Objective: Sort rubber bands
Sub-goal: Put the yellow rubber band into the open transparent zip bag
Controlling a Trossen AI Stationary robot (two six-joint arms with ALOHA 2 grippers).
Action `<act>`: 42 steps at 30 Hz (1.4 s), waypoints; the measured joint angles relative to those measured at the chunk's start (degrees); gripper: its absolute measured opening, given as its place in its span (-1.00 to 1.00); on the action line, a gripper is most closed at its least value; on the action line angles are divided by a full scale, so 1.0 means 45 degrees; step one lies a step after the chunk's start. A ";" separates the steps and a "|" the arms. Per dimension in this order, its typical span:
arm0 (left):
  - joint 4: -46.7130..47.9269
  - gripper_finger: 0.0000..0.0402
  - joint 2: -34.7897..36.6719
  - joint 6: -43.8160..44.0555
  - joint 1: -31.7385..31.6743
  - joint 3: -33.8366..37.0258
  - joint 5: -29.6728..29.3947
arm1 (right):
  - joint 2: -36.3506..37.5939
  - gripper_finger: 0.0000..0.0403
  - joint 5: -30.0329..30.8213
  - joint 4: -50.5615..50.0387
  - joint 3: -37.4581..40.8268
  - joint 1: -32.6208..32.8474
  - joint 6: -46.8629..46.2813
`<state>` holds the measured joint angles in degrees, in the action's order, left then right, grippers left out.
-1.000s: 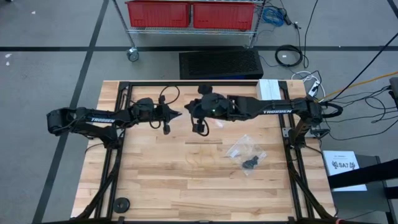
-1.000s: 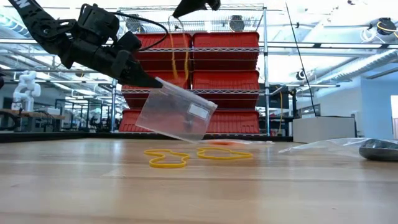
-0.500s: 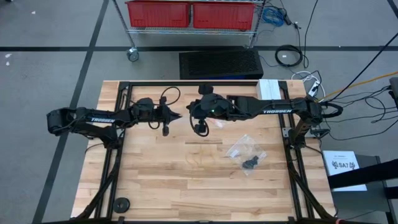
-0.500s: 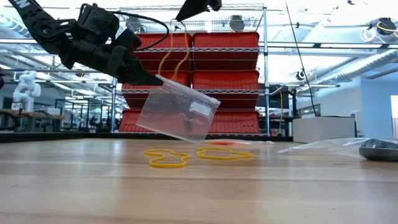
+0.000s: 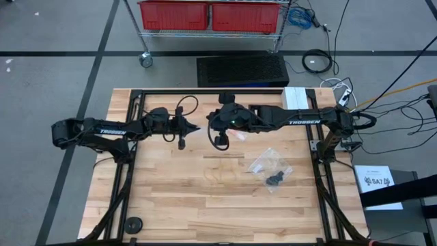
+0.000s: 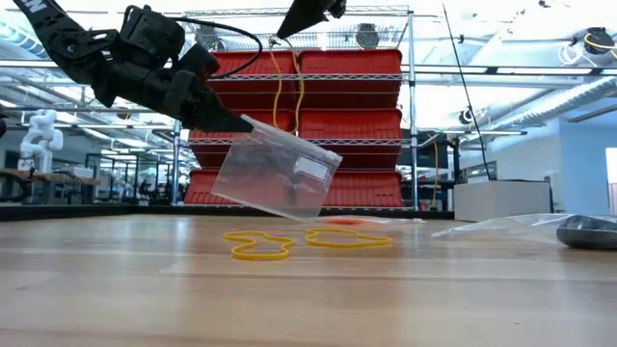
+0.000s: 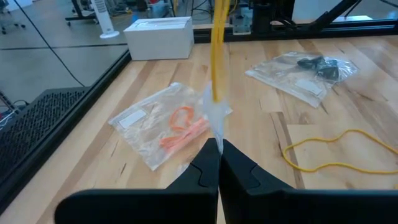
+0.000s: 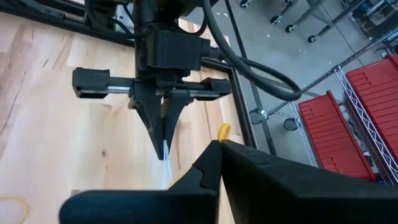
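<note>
Red bins fill a wire rack behind the butcher-block tabletop, and grey floor surrounds it in the high view.

The left end effector hangs above the tabletop, its fingers pressed together on the upper corner of a clear plastic bag. The bag dangles tilted below the fingertips, clear of the wood — in the left wrist view the pinched corner shows just past the closed fingers. It is empty; the orange bands seen in that view are in another clear bag on the tabletop.

The right end effector is higher up, near the top of the low view and just beside the left one in the high view. Its fingers are closed on a yellow rubber band, which hangs down from them as a long thin loop over the bag's mouth. The left wrist view shows that band as a vertical yellow strip ending at the bag's corner; whether it touches the plastic cannot be told.

On the tabletop below the bag lie two more yellow bands, flat and loosely looped, side by side. A second clear bag lies well apart toward the right arm's side — it holds black bands. A white box sits at the far edge.
</note>
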<state>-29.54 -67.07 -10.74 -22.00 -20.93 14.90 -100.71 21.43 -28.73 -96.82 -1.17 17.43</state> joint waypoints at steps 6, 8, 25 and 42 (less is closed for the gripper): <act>0.0005 -0.99 0.0000 0.0019 0.0000 0.0000 0.0000 | 0.0000 -1.00 -0.0034 -0.0301 0.0000 0.0000 0.0005; 0.0005 -0.99 0.0000 0.0019 0.0000 0.0000 0.0015 | 0.0000 -1.00 -0.0057 -0.0397 0.0000 0.0000 -0.0029; -0.0001 -0.99 0.0000 0.0000 0.0000 0.0000 0.0067 | -0.0550 -1.00 -0.1213 -0.1455 0.0000 -0.0244 -0.1434; -0.0021 -0.99 0.0005 -0.0024 0.0176 -0.0001 0.0097 | -0.2218 -1.00 -0.2775 -0.2049 0.0019 -0.1004 -0.2404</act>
<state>-29.63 -67.05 -10.85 -21.21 -20.93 15.33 -110.69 8.94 -37.95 -96.73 -5.69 6.61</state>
